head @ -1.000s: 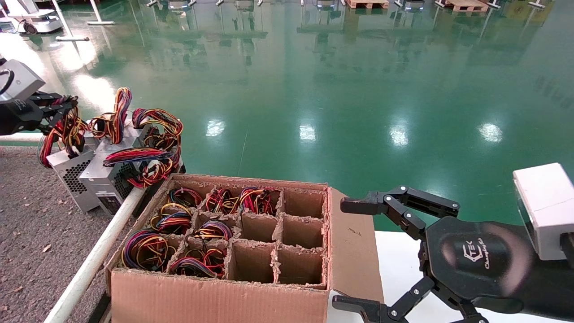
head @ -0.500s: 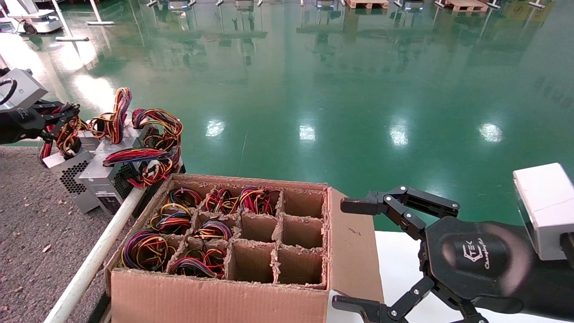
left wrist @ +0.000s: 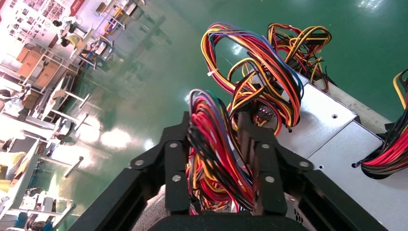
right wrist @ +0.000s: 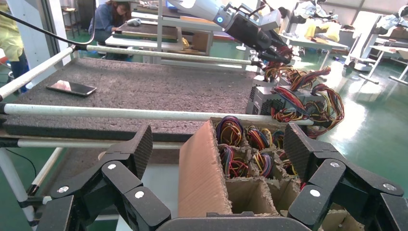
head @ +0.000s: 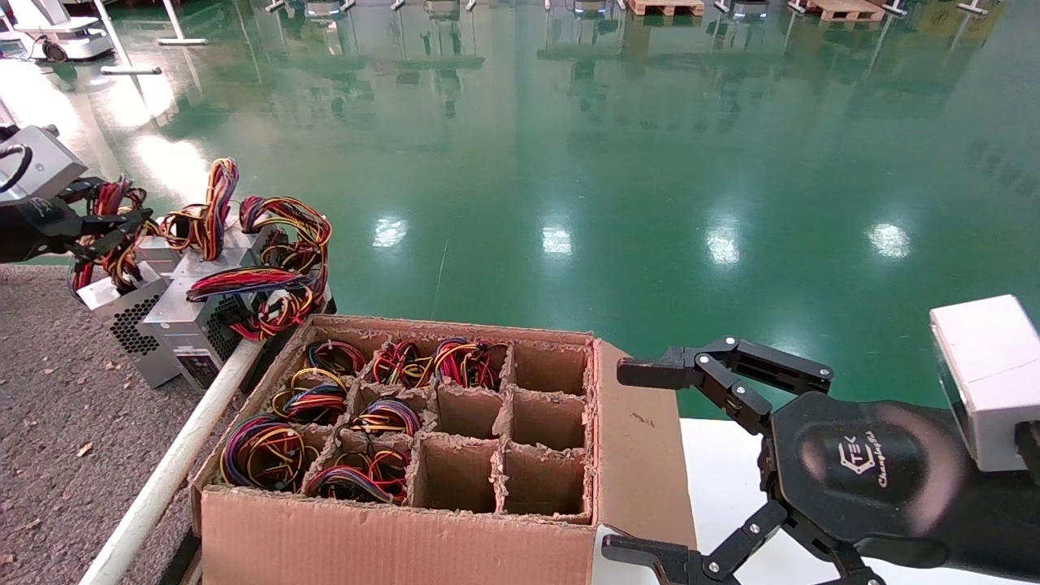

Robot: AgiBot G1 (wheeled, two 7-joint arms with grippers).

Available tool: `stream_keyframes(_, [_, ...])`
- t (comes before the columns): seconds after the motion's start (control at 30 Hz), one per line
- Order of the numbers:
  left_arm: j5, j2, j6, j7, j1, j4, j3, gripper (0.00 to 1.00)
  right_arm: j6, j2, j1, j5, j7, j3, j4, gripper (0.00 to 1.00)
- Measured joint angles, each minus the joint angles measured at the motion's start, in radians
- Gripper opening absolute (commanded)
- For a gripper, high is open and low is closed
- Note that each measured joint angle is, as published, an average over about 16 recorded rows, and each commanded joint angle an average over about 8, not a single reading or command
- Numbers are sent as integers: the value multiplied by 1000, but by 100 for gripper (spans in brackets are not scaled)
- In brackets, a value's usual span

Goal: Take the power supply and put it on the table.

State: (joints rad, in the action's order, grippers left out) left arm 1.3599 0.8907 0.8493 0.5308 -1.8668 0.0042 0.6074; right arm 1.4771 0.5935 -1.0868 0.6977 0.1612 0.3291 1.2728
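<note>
Your left gripper [left wrist: 219, 163] is opening around the red/yellow/black wire bundle [left wrist: 216, 154] of the grey sheet-metal power supply [head: 122, 313], which stands just below it, tilted, vent side w/ honeycomb holes showing, touching the rough speckled grey-brown table [head: 49, 406]. Finish opening it and draw it away from the power supply. The right gripper [head: 650, 463] idles w/ fingers apart.

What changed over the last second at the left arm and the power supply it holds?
The left gripper, jaws opening around the wire bundle, let the power supply settle slightly leftward and down onto the table. The right gripper stayed open beside the cardboard box.
</note>
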Motion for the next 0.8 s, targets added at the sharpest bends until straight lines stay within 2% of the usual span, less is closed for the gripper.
stream_keyframes(0.47, [-10, -3, 7, 6, -3, -9, -7, 100, 0, 0, 0, 0, 0, 0, 0, 100])
stream_keyframes(0.8, [-77, -17, 28, 36, 12, -40, -53, 100, 0, 0, 0, 0, 0, 0, 0, 100])
